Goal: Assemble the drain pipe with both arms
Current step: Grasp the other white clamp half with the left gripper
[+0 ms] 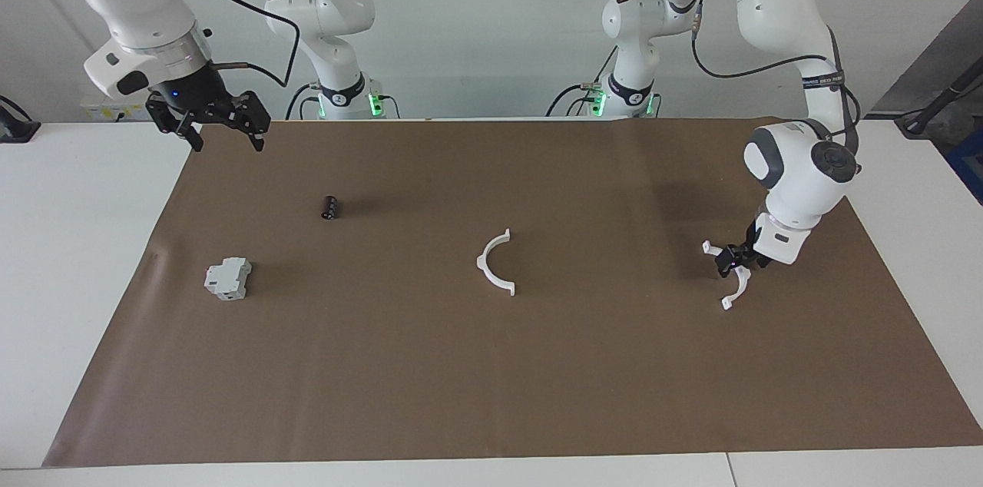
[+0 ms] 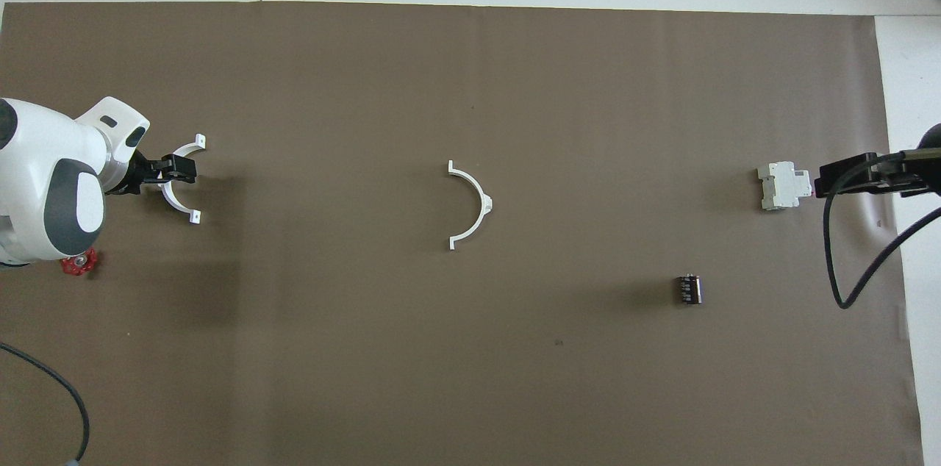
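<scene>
The drain pipe lies as two separate white half-ring arcs on the brown mat. One arc lies alone at the middle of the mat, also in the overhead view. The other arc is at the left arm's end, seen from above too. My left gripper is low at this arc's middle, with its fingers open. My right gripper is open and empty, raised over the mat's edge at the right arm's end.
A white boxy block sits toward the right arm's end. A small black cylinder lies nearer to the robots than the block. A small red knob shows beside the left arm's wrist.
</scene>
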Robot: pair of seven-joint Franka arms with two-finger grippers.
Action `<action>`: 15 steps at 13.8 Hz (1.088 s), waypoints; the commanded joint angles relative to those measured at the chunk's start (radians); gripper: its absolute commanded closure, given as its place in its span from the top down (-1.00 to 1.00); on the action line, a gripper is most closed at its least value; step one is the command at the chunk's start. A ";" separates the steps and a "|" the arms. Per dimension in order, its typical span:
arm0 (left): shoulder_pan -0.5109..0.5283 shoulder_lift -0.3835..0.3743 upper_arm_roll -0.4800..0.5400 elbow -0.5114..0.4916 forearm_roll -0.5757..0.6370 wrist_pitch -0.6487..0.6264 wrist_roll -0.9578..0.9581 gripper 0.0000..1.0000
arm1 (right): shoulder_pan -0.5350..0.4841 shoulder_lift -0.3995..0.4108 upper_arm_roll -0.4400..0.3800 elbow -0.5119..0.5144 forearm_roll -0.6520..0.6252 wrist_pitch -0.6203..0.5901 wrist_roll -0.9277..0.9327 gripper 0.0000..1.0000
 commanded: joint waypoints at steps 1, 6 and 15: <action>-0.015 -0.032 0.011 -0.040 -0.003 0.026 -0.017 0.89 | -0.004 -0.005 0.004 0.004 -0.015 -0.013 -0.003 1.00; -0.013 -0.030 0.013 -0.039 -0.003 0.035 0.000 0.62 | -0.012 -0.005 0.004 0.004 -0.015 -0.013 -0.003 1.00; -0.013 -0.029 0.011 -0.022 -0.002 0.044 0.100 0.50 | -0.012 -0.005 0.004 0.004 -0.015 -0.013 -0.003 1.00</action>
